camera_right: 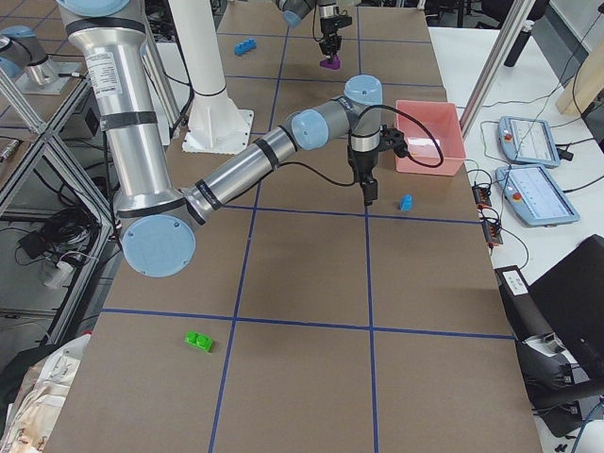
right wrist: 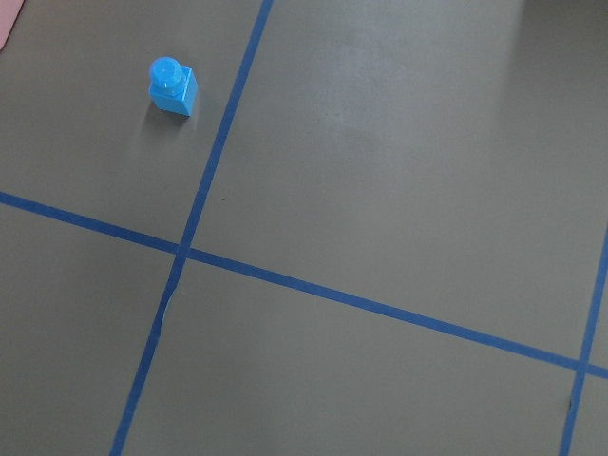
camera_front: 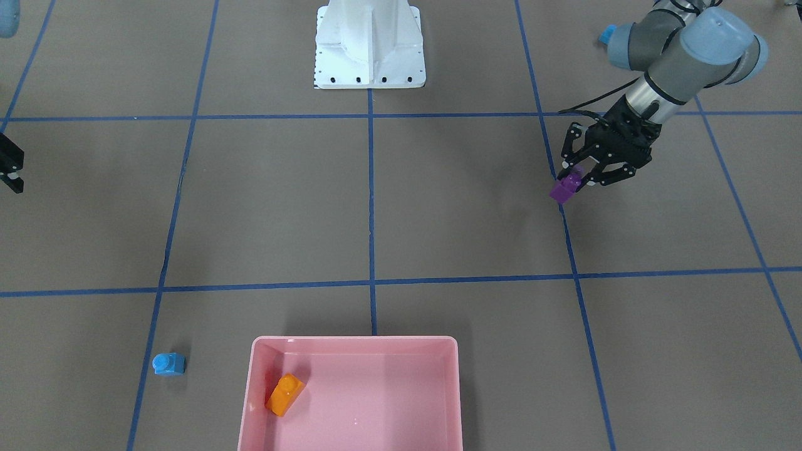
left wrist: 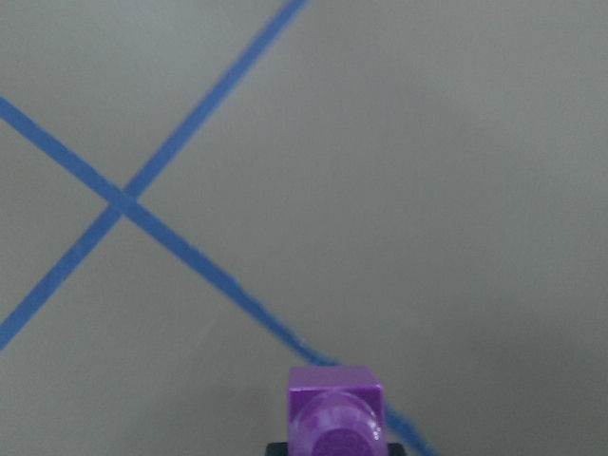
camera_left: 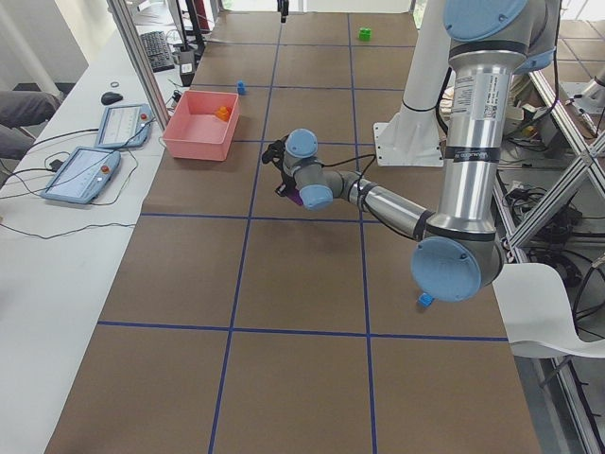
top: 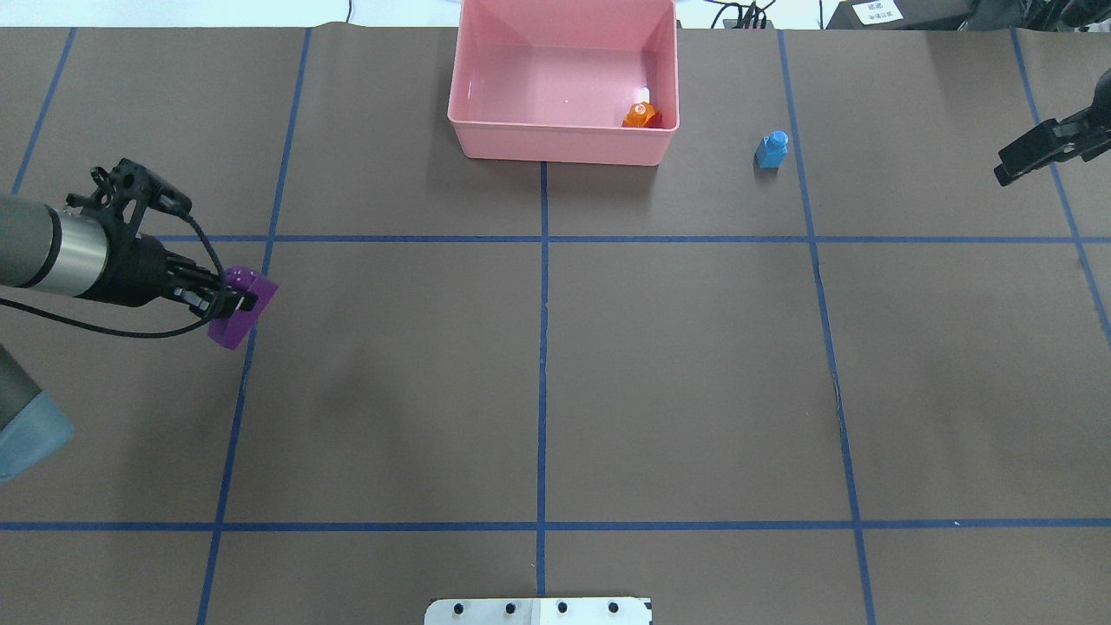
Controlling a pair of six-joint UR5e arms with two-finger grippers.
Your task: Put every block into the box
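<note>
My left fingers [top: 230, 301] are closed on the purple brick [top: 246, 311] at mid-left of the overhead frame. I judge this is for carriage to the pink box [top: 555, 143], top centre, well apart. I cannot tell the opening of my right fingers [top: 1011, 169].

The pink box [top: 473, 139], a shallow rounded-corner tray, sits at the table's far middle. 1 orange brick [top: 642, 115] lies tilted in its near right corner. The small blue 1-stud brick [top: 771, 149] stands upright right of the box, apart from it. The purple brick [top: 243, 311] is pinched in the left gripper [top: 234, 304] at the left. The long blue 4-stud brick [camera_right: 245, 44] lies flat, near left.
</note>
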